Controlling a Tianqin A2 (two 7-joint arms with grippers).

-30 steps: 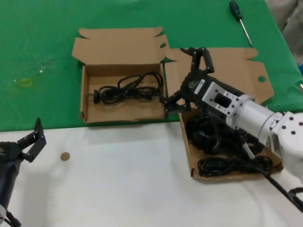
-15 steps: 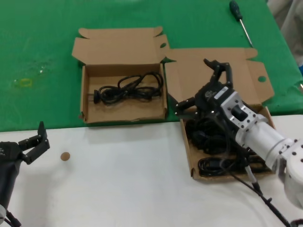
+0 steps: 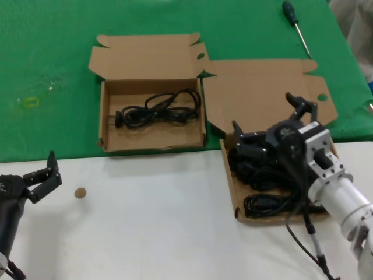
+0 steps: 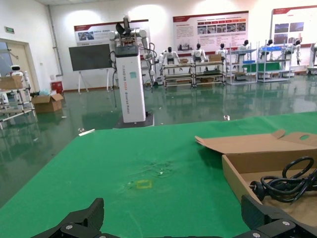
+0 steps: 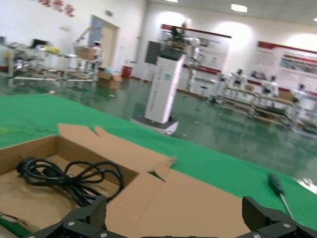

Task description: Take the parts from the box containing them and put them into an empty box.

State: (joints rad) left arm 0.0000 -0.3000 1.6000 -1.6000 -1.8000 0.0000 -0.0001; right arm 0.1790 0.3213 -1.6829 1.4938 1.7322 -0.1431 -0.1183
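The wider brown box (image 3: 231, 185) at the right holds a heap of black power cords (image 3: 265, 204). Its plain lid (image 3: 256, 87) lies open behind it. The narrower box (image 3: 105, 119) at the left holds one looped cord (image 3: 154, 111), which also shows in the right wrist view (image 5: 64, 173) and the left wrist view (image 4: 285, 183). My right gripper (image 3: 263, 112) hangs open and empty over the back of the wider box, in front of its lid (image 5: 198, 203). My left gripper (image 3: 53, 169) waits open at the near left, off the green mat.
A green-handled screwdriver (image 3: 296, 26) lies at the back right on the green mat (image 3: 46, 70). A small brown disc (image 3: 80, 192) sits on the white table (image 3: 145, 227) near my left gripper. A faint yellow mark (image 3: 30, 101) shows at the far left.
My right gripper has drawn back to the right, from the narrower box's right wall to above the wider box, still open and empty. The left arm has hardly moved.
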